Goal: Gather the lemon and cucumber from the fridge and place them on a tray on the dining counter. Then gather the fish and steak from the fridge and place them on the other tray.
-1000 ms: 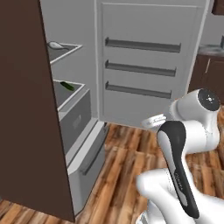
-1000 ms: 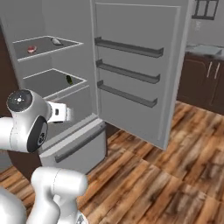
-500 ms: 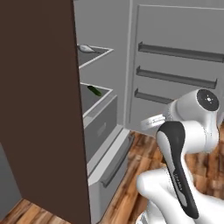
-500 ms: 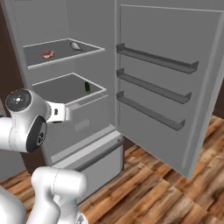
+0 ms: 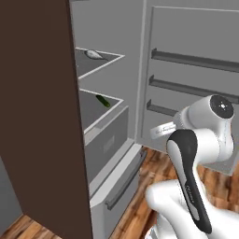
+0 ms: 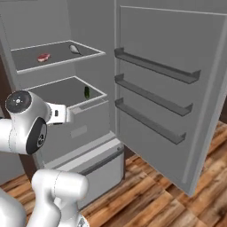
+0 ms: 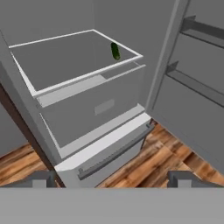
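Tall light grey fridge [image 6: 155, 88] standing open ahead of the tool [image 7: 113, 179], door swung wide to the tool's right, dark grey interior with pale-edged shelves exposed. Tool's two dark finger tips spread wide apart at the bottom of the hand view, nothing between them, nothing held. Short stubby dark green cucumber [image 7: 115, 51] lying on the lower shelf [image 7: 57, 61], ahead of and above the tool, near that shelf's far right corner, well apart from the tips. Small flat red-pink steak [image 6: 43, 57] on the upper shelf [image 6: 26, 55], higher again and toward the left; pale greyish oblong item [image 6: 74, 48] on the same shelf to the steak's right, likely the fish, too small to be sure. Lemon not made out. Light grey drawers [image 7: 100, 109] below the lower shelf, closed.

Judged progress: early stage. Fridge opened, nothing picked, cucumber and steak both on their shelves. Left to do, by the look of it: reach in for the cucumber, find the lemon, carry both to a tray on the dining surface, then return for fish and steak.
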